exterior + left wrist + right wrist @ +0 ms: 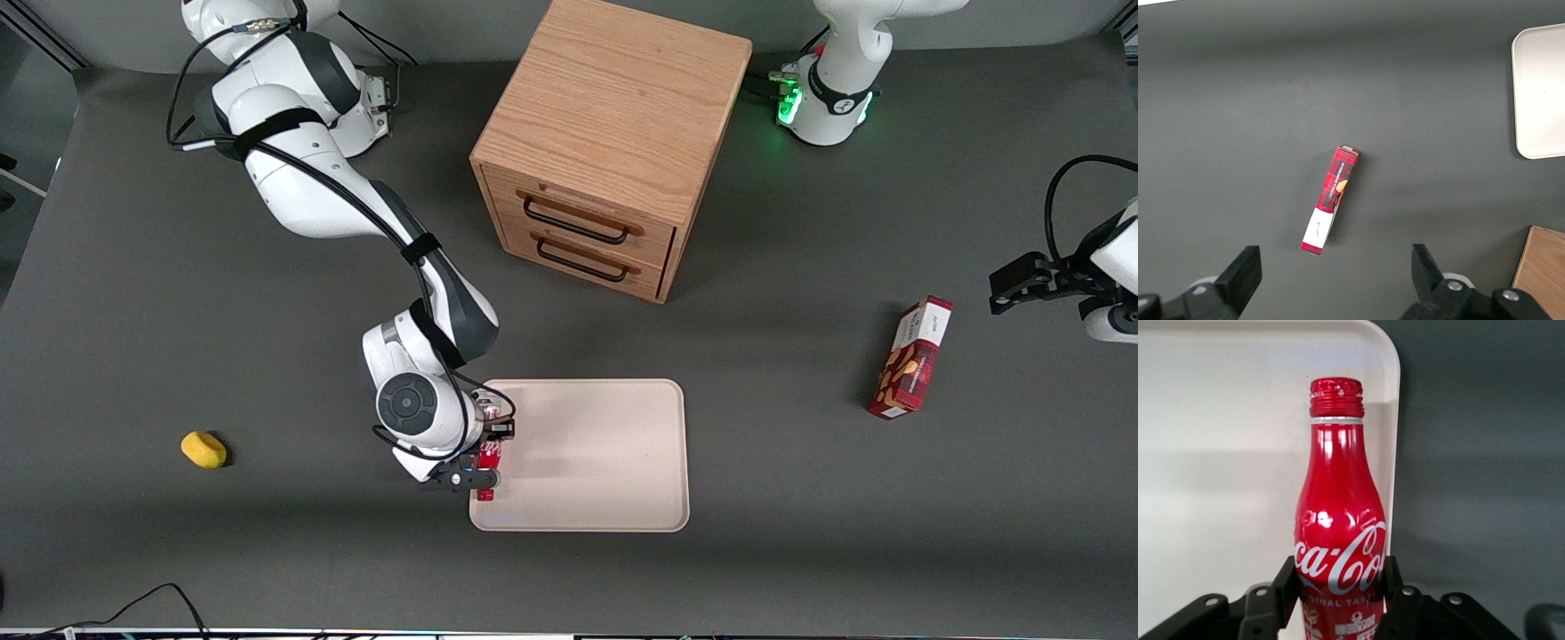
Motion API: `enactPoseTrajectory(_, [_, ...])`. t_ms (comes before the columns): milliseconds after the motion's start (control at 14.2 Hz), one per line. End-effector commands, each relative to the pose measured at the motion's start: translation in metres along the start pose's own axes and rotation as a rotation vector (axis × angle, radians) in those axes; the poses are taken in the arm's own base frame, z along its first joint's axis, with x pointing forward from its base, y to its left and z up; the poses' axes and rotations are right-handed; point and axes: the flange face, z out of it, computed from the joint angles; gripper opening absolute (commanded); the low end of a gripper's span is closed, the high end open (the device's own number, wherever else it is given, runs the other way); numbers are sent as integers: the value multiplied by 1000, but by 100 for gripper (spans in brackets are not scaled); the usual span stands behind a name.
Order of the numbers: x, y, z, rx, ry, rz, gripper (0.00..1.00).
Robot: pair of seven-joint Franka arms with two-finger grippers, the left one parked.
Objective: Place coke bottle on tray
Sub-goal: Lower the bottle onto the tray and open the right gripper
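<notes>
Bottle (490, 458) sits clamped in my gripper (484, 462) at the tray (613, 462) edge in the front view, seemingly not yet set down. At the wrist, fingers (1286, 583) pinch the bottle (1338, 540) body, tray (1218, 487) beneath. Left: lower and release.

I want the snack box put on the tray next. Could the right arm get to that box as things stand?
Probably not yet. The tool is shut on the coke bottle over the tray edge, so it must release first. The box lies open on the table toward the parked arm's end, a long stretch away.
</notes>
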Motion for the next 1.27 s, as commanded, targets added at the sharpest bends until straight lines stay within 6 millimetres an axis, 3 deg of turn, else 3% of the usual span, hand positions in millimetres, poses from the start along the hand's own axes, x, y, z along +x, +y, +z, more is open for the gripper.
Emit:
enactPoseTrajectory(0, [6,-1,0,18,15,-7,0])
enactPoseTrajectory(283, [6,-1,5,17,17,-7,3])
enactPoseTrajectory(353, [6,-1,6,17,17,-7,44])
enactPoseTrajectory(424, [5,-1,8,10,16,-11,98])
enactPoseTrajectory(1201, [7,3,3,7,20,-15,100])
